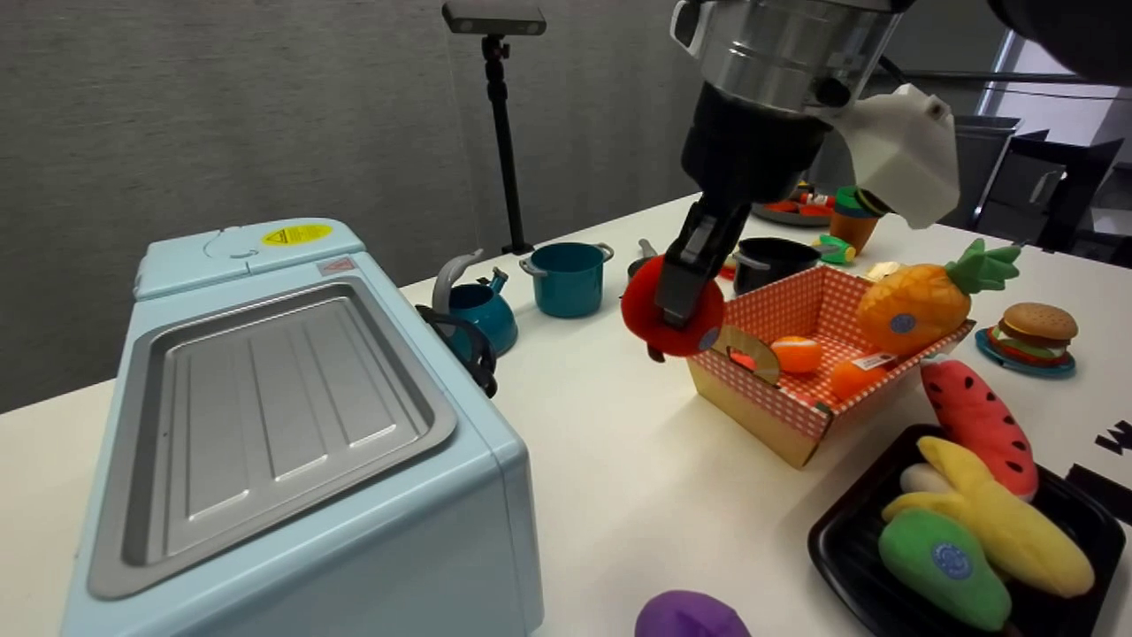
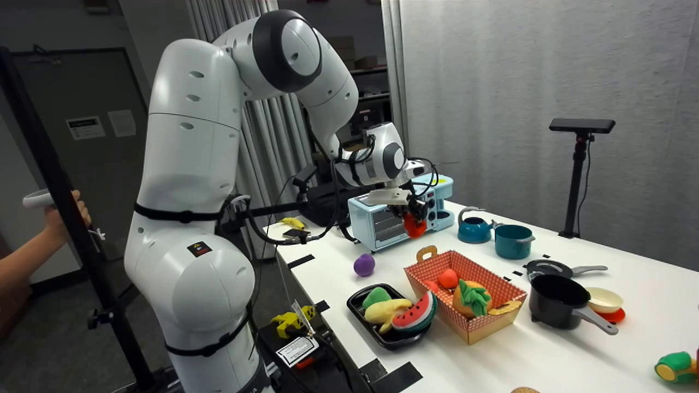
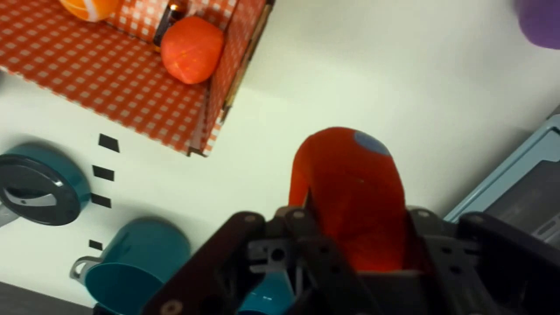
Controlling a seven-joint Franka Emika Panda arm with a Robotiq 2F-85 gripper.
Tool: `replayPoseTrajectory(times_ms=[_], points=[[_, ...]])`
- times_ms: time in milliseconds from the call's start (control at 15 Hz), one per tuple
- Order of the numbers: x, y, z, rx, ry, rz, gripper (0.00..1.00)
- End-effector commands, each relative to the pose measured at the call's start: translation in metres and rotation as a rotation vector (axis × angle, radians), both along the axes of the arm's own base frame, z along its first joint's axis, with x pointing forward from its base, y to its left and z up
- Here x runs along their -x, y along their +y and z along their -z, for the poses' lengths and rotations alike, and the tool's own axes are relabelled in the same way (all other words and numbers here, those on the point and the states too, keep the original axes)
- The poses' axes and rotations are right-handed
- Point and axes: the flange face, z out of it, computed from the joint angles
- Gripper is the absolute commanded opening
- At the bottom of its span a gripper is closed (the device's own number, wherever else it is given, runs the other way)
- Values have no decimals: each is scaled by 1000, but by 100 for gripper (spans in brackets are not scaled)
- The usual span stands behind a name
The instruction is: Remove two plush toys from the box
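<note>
my gripper [image 3: 356, 216] has its fingers closed in on the red plush [image 3: 350, 188], aloft outside the orange basket [image 1: 752, 411], and with the purple plush [image 2: 364, 265] already out on the table [image 1: 610, 478], i'd judge both removals made and only setting this one down left.

The arm [image 2: 188, 158] was bent, with its elbow [image 2: 286, 52] well above the fingers [image 1: 683, 292]. The wrist [image 2: 377, 164] was also above them, but nearer. The gripper [image 3: 358, 213] pointed downward, a little tilted, its two fingers standing apart and grasping from opposite sides.
</note>
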Motion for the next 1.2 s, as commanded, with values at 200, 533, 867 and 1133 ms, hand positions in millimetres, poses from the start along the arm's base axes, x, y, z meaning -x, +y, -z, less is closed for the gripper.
replayPoseTrajectory(times_ms=[200,533,867,1133], points=[[20,21,35,-72,107,-40,54],[28,20,41,-86,145,-43,84],[30,15,26,-82,146,-18,100],[35,10,4,-86,123,3,100]])
